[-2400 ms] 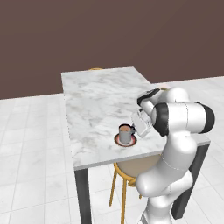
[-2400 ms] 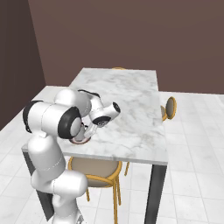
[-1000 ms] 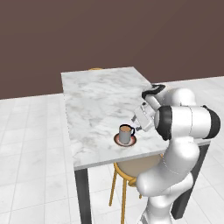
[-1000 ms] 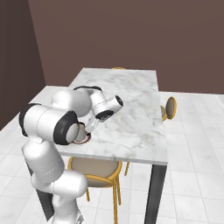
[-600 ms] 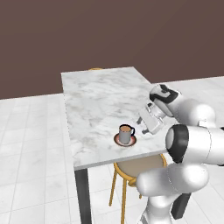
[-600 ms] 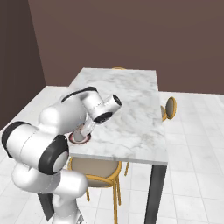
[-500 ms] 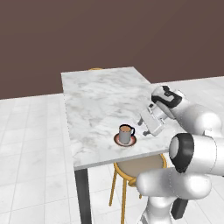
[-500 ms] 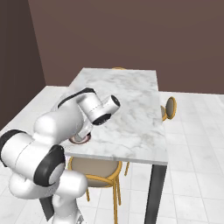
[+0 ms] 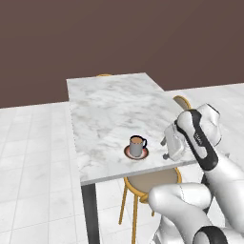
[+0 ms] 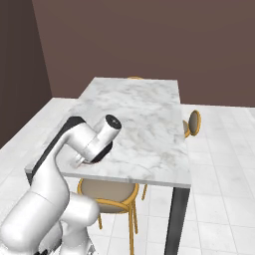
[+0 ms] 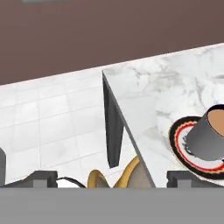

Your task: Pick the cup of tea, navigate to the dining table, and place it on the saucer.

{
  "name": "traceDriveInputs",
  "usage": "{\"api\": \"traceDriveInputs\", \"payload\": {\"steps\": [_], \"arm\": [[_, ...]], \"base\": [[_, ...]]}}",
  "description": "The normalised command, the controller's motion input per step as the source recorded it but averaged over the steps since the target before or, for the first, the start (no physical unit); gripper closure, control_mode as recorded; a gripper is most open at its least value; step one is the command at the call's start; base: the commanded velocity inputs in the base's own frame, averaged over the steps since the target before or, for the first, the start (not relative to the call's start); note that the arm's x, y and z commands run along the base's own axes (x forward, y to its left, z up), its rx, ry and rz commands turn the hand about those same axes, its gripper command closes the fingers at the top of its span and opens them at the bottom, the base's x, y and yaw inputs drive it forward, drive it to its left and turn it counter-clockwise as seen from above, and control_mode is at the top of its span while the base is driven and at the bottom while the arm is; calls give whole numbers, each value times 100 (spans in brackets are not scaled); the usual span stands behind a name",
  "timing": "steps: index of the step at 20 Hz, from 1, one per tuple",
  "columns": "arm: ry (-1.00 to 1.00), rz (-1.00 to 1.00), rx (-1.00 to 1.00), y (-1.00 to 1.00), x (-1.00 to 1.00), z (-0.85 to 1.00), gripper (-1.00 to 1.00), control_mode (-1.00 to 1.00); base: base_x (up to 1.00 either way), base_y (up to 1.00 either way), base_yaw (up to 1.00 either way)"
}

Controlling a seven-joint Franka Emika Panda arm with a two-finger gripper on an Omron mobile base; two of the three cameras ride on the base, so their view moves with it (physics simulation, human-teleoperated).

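We found the cup of tea standing upright on the saucer, near the front edge of the dining table. Its dark handle pointed to the right in the left base view, and the brown liquid showed at the top of the grey mug. The saucer lay flat on the marble, its reddish-brown rim showing all round the cup's foot.

The gripper hung to the right of the cup in that view, over the near right corner of the table top, well apart from the cup and touching nothing we could see. Its jaws stood wide and held nothing (the two small finger tips sat far apart at the bottom of the hand view, one at each side). From the hand view we saw the cup and saucer at the right, tilted with the camera, and a dark table leg going down to the white tiled floor.

A round tan stool with gold legs stood tucked under the table's front edge, just below the saucer's spot, and another stool stood at the table's right side. In the right base view the arm's forearm crossed in front of the saucer, so we saw only a sliver of it there.
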Motion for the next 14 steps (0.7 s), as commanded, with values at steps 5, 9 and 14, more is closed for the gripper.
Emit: {"api": "traceDriveInputs", "payload": {"steps": [5, 9, 14], "arm": [[0, -19, -11, 0, -100, 67, -100, -100], [0, -20, -5, 0, -100, 65, -100, -100], [0, -20, 0, -10, -100, 60, -100, -100]], "base": [[0, 0, 0], [0, 0, 0], [0, 0, 0]]}}
